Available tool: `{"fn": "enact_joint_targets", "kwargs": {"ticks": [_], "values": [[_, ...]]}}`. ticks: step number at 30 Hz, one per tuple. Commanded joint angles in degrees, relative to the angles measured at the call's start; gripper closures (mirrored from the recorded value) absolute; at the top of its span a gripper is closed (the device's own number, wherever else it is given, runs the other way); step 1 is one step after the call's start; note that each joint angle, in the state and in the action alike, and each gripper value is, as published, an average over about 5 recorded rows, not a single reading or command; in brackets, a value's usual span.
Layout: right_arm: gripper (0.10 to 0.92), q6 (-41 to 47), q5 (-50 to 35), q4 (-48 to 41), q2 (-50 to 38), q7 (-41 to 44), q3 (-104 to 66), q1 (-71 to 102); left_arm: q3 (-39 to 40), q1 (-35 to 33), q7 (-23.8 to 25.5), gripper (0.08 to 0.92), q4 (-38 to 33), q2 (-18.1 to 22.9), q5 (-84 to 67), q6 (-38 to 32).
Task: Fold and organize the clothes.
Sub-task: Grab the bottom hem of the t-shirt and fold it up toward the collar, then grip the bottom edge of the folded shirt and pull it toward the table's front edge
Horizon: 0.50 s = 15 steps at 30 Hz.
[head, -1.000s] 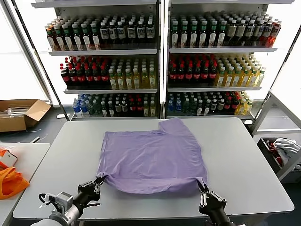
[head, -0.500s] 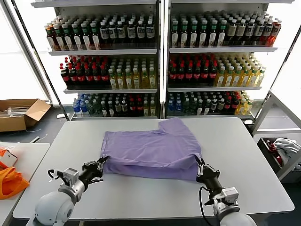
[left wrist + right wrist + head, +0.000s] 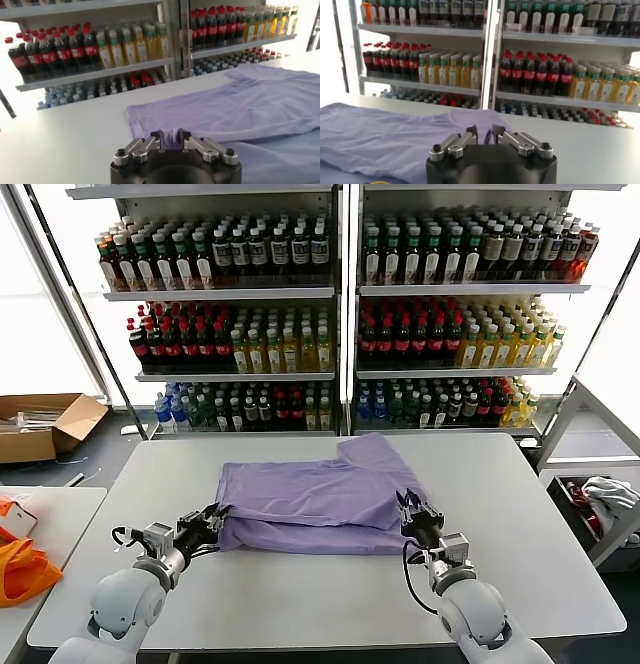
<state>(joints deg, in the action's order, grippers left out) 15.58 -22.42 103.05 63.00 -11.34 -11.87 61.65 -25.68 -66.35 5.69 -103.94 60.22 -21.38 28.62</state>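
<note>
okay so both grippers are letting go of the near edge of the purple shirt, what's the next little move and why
Probably let go of the hem, then draw the grippers back. The left gripper and right gripper are opening, and the folded edge is now laid partway over the layer lying on the table, short of the far edge.

T-shirt point(image 3: 315, 504) graphic hidden by fold; bottle labels point(image 3: 250, 254) too small to read.

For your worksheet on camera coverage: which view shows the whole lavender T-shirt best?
The head view: the whole lavender T-shirt lies folded between left gripper and right gripper. The wrist views show only part of the T-shirt.
</note>
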Motion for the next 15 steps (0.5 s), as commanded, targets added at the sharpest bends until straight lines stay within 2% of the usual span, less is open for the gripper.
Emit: {"fn": "enact_joint_targets", "kwargs": {"ticks": [1,5,10,15], "values": [[0.487,1.0,-2.1,1.0,-0.1,-0.5,-0.8,0.3,-4.2,-3.1,-0.8,0.614,-2.7,-0.6,0.6,-0.4],[0.383,3.0,-1.7,6.5,-1.2,-2.8,-3.2,6.8,-4.9,-8.0,-1.5,0.501,-6.9,-0.9,0.6,-0.4],[0.251,9.9,-0.7,11.0,-0.9,-8.2,-4.5,12.8,-2.9,-11.9,-2.4,0.354,-9.0,-0.5,0.8,0.5],[0.205,11.6,1.2,10.3,0.2,-9.8,-4.7,15.8,-0.9,-11.8,-2.8,0.219,-7.0,0.4,0.5,0.6]]}}
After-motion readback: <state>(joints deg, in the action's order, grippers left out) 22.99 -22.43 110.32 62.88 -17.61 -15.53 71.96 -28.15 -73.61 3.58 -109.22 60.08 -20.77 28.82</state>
